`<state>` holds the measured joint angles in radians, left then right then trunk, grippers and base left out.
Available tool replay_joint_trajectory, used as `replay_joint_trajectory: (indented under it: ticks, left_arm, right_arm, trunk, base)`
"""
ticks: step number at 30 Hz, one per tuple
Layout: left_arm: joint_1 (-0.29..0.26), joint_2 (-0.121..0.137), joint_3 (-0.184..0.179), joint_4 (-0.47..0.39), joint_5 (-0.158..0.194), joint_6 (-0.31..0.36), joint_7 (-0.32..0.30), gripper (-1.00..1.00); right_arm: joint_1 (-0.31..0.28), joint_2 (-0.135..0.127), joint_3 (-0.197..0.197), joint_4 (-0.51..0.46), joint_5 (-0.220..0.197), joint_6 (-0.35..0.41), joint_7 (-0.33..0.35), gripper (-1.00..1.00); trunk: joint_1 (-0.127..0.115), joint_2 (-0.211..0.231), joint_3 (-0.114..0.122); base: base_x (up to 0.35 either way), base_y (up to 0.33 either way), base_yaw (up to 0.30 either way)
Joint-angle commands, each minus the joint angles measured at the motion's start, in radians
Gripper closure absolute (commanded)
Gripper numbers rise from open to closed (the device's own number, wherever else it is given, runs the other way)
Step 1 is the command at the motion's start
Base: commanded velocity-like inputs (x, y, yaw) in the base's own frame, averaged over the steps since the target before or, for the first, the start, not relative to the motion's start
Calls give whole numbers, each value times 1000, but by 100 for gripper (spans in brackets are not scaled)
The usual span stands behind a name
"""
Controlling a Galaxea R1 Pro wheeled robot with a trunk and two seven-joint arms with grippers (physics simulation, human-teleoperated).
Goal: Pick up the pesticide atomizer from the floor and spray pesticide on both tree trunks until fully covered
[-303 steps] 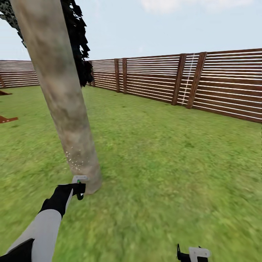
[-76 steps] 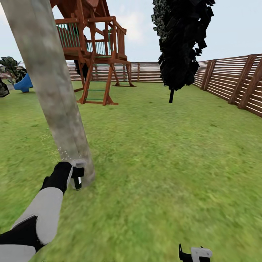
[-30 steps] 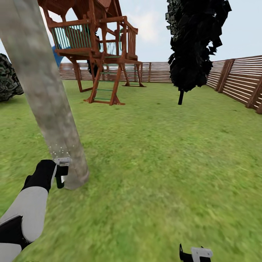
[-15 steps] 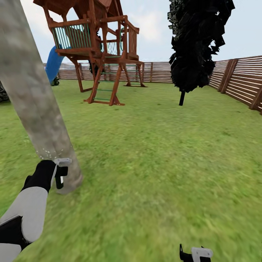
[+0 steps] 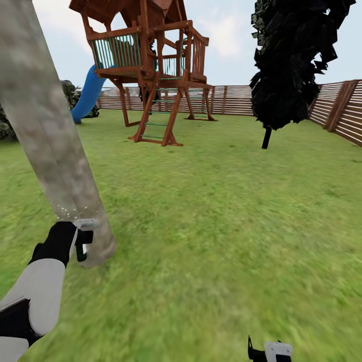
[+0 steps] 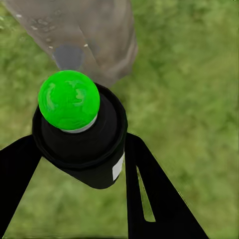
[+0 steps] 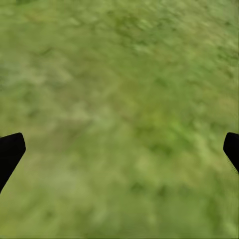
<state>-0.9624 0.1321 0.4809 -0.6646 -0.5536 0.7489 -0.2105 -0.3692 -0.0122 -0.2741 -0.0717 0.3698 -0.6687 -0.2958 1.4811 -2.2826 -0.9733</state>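
Gripping the pesticide atomizer [image 6: 79,144] between its two black fingers [image 6: 149,194], the left hand [image 5: 83,240] sits low beside the foot of the tree trunk [image 5: 55,151], the bottle's bright green top [image 6: 68,99] aimed at the bark just ahead. Pale specks dot the trunk above it. The right hand [image 5: 269,351] hangs over grass [image 7: 124,99], fingers spread wide, holding nothing.
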Motion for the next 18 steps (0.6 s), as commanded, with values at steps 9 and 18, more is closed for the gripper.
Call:
replay_joint_trajectory:
  ticks: [9,18]
  left_arm:
    - [2,-28,-2,12,-7,3,-6,100]
    - [2,-17,2,11,-10,3,-6,100]
  right_arm:
    - [-1,0,-4,1,11,-2,-5,-100]
    - [-1,0,-4,1,11,-2,-6,-100]
  trunk:
    - [0,0,-1]
    - [0,0,-1]
  base:
    - [120,-259,249]
    - [167,-249,42]
